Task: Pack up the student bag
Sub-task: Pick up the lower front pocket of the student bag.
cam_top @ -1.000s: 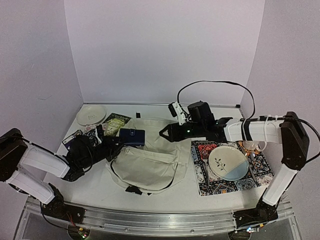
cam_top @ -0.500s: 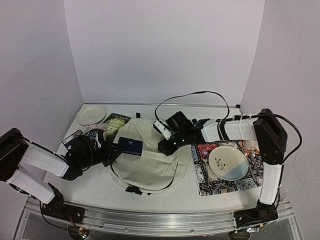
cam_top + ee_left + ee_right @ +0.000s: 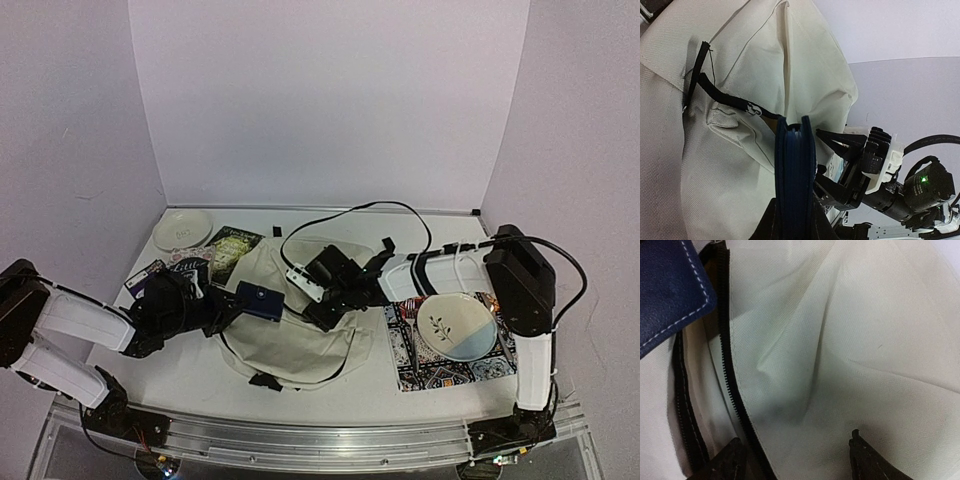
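Observation:
The student bag (image 3: 300,335) lies cream and slack in the middle of the table, its black zipper (image 3: 730,380) running along an open edge. My left gripper (image 3: 225,305) is shut on a dark blue book (image 3: 258,299) and holds it on edge at the bag's left side. In the left wrist view the book (image 3: 795,170) stands upright between my fingers (image 3: 767,225) against the bag (image 3: 715,165). My right gripper (image 3: 318,308) hovers low over the bag with its jaws open. Its fingertips (image 3: 735,460) straddle the zipper edge, and the book's corner (image 3: 670,285) shows beyond.
A patterned cloth mat (image 3: 415,365) at the right carries a white and blue plate (image 3: 455,325). A white plate (image 3: 182,228) sits at the back left. Near it lie a green book (image 3: 232,247) and other books (image 3: 160,270). The right arm's cable arches over the bag.
My right arm swung left from the mat's edge onto the bag and its jaws widened. The left gripper carried the blue book slightly down and right, closer to the bag's opening.

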Robot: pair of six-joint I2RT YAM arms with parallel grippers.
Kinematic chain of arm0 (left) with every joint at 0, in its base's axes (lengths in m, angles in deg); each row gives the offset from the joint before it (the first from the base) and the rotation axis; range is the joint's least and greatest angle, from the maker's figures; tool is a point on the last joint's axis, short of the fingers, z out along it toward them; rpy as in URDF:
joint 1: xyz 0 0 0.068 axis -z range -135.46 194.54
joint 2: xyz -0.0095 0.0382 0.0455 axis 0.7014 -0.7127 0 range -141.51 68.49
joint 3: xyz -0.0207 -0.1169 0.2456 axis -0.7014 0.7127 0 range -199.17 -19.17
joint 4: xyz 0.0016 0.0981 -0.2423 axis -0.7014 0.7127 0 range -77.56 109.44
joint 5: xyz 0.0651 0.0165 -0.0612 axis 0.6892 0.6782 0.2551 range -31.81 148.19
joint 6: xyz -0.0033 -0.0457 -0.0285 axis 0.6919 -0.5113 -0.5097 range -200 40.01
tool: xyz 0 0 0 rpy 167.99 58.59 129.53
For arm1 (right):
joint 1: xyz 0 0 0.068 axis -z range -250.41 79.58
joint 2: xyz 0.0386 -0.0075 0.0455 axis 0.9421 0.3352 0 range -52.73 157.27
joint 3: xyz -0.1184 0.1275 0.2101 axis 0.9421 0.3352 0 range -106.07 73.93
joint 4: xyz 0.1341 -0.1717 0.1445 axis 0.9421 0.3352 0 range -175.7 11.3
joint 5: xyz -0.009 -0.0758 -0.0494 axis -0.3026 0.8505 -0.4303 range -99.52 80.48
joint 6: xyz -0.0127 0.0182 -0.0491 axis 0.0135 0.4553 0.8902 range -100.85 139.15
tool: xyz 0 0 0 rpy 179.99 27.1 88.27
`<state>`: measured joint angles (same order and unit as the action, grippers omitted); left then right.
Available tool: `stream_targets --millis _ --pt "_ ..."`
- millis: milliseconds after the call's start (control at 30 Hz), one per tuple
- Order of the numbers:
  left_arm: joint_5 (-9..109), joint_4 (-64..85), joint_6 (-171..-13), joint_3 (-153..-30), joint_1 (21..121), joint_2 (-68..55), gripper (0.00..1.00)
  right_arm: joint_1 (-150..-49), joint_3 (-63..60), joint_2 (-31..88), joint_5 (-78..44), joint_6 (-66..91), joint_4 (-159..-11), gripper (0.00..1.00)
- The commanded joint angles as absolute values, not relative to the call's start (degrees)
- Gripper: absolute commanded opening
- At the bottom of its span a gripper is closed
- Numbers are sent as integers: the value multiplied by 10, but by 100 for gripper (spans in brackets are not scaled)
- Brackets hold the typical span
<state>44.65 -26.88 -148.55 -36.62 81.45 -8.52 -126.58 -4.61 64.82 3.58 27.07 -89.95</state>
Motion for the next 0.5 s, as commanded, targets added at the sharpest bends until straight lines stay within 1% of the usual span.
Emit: stream_targets --millis 0,133,200,333,467 --pt "436 -261 -1466 -390 811 -74 0 -1271 -65 671 139 289 -858 66" --pt "431 -256 -1464 -391 811 -73 0 -1278 -68 676 185 322 -858 66" --pt "428 -253 -1462 -393 811 -75 0 -1280 -66 677 210 331 -844 63" --pt "417 -247 -1457 -399 811 -84 0 -1280 -64 673 228 334 -842 53" --pt "405 -242 -1454 -403 811 -94 0 -1280 -77 667 220 321 -842 42"
